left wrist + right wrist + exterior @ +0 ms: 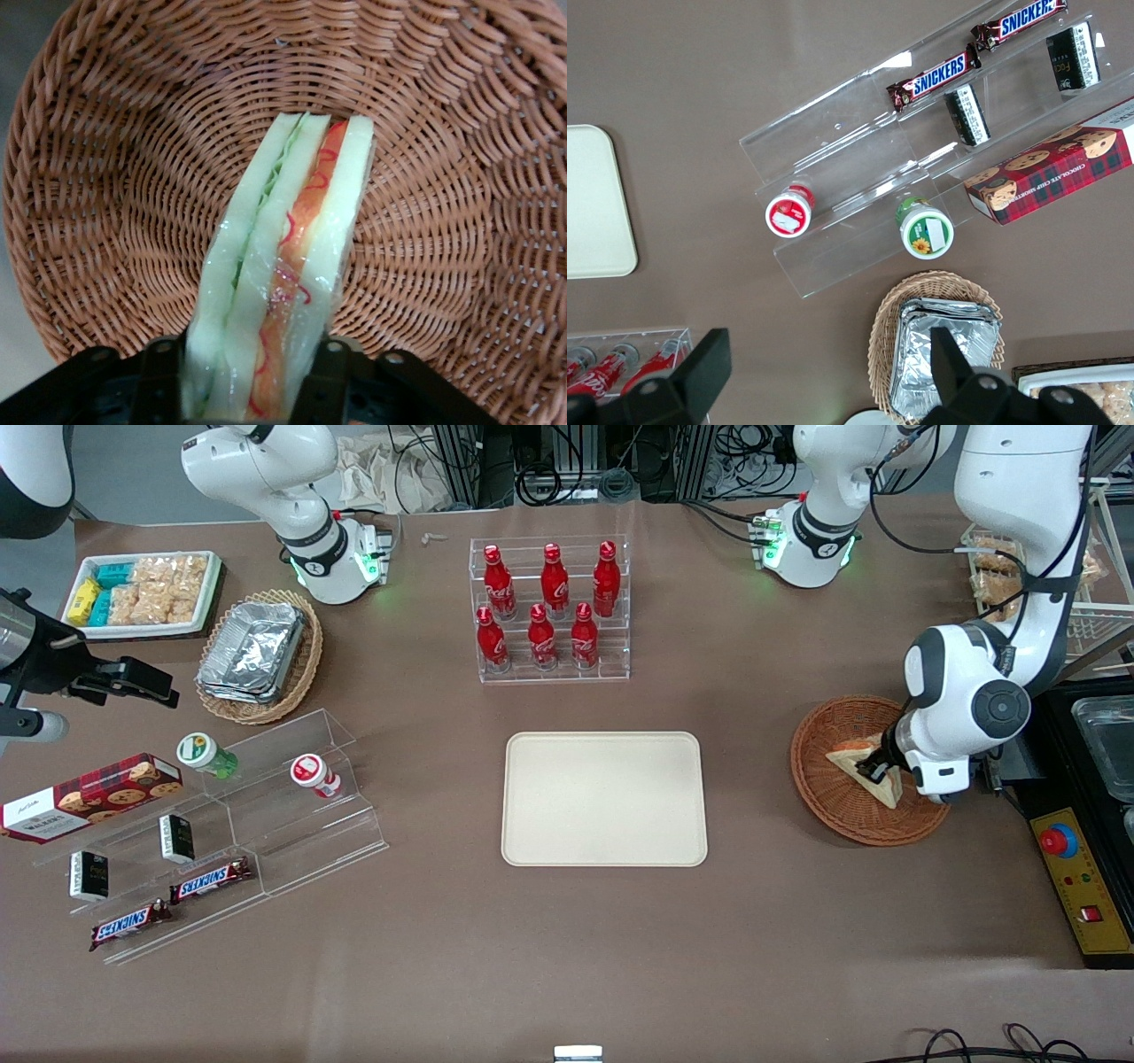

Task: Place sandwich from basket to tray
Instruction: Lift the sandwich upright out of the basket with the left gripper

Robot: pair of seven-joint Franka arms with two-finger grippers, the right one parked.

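The tool (244, 376) is down inside the basket (833, 797), its two fingers (330, 376) pressed against the flat bread faces of the sandwich (279, 266), so it grips the wedge at one end. The sandwich stands on edge, filling layers showing between the fingers, and its long axis runs straight out from the tool across the woven floor of the basket. In the front view the sandwich (873, 772) sits toward the working arm's end of the surface, and the tray (604, 798) lies well apart from it sideways, toward the parked arm's end, at roughly the same nearness to the camera. My judgement: the carry is mostly a sideways one, after a lift over the basket rim
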